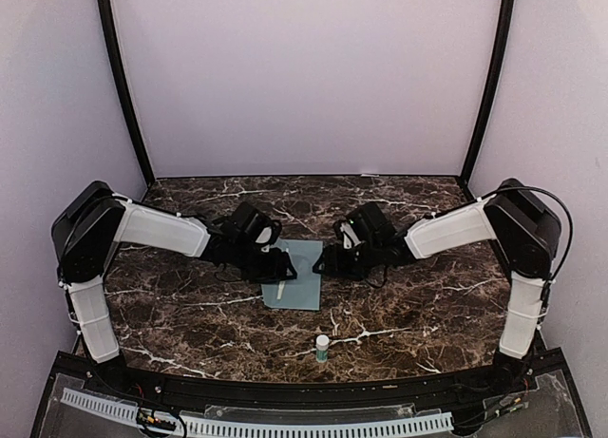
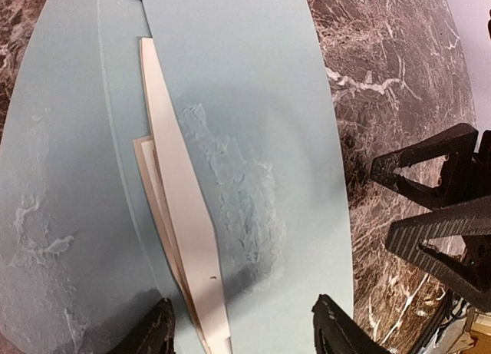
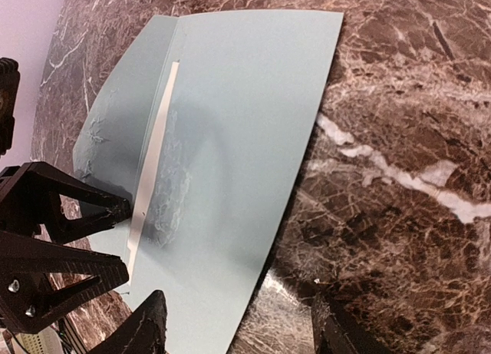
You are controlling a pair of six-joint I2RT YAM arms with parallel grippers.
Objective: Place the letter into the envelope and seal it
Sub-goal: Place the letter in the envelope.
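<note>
In the middle of the counter [image 1: 427, 305], your envelope [image 1: 296, 281] lies flat with the letter [image 2: 180, 216] poking out, seemingly not yet sealed, while your left gripper [image 2: 244, 315] and right gripper [image 3: 238, 319] hover with jaws spread, holding nothing.

Envelope [image 1: 296, 272]: pale teal-green paper, long rectangle, lying flat on the dark marble worktop, about centred between the left and right edges and roughly mid-depth. Long axis runs near-to-far, slightly skewed. One side panel is set off by a straight crease. Whitish, wrinkled smears show on that panel and on the main face beside the opening [image 2: 230, 177].

Letter [image 2: 180, 216]: cream-white paper, mostly covered by the envelope's upper layer. Only a narrow, tapering strip shows along the opening. It lies flat and parallel to the crease [image 3: 153, 162]. Layered edges are visible at the near end.
</note>
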